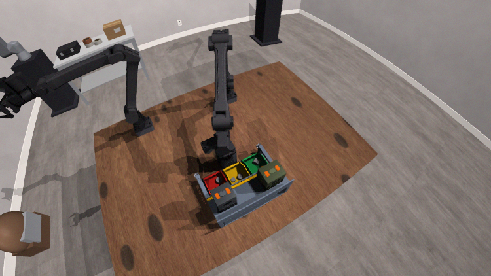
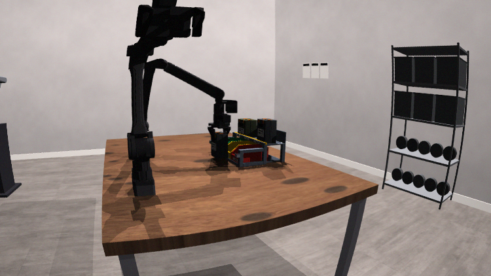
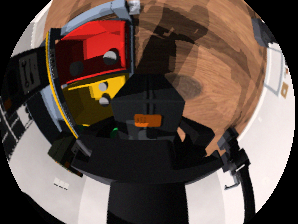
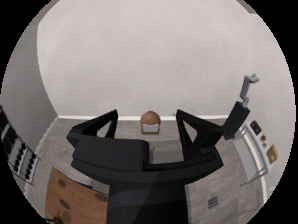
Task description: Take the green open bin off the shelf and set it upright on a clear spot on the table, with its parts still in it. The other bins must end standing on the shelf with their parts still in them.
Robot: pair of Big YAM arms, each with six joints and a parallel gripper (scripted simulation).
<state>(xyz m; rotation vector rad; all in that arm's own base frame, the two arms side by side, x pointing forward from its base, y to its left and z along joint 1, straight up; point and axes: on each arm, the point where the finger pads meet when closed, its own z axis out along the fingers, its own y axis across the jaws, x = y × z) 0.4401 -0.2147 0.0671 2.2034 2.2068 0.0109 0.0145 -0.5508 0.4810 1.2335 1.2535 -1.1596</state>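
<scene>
My left arm reaches over the worktop (image 1: pixel 302 137) (image 2: pixel 205 209) (image 3: pixel 225 75) (image 4: pixel 75 200), its forearm sloping down and its wrist bent so the left tool (image 1: pixel 224 149) (image 2: pixel 219 132) (image 3: pixel 147 113) points downward. I have that tool clamped around a dark case (image 1: pixel 230 159) (image 2: pixel 219 148) (image 3: pixel 147 102) with an orange latch, fingers well apart across its width. The case is upright, just in front of the shelf (image 1: pixel 252 202) (image 2: pixel 241 159) (image 3: pixel 112 11); whether its underside touches the worktop, I cannot tell.

My right arm is raised and stretched out beyond the worktop's edge, its right tool (image 1: pixel 7 103) (image 4: pixel 147 112) spread wide, holding nothing.

The green bin (image 1: pixel 253 163) (image 2: pixel 236 140) (image 3: pixel 114 132) sits on the shelf at the end of the row, grey parts inside. Its open front faces the side where my arms are mounted, and its front-to-back axis runs across the shelf's length. The yellow bin (image 1: pixel 236 172) (image 2: pixel 236 146) (image 3: pixel 92 102) is beside it, then the red bin (image 1: pixel 214 182) (image 2: pixel 249 155) (image 3: pixel 95 47), both with parts in them. An olive case (image 1: pixel 272 174) (image 2: pixel 246 126) (image 3: pixel 62 155) stands on the upper board behind the green bin.
</scene>
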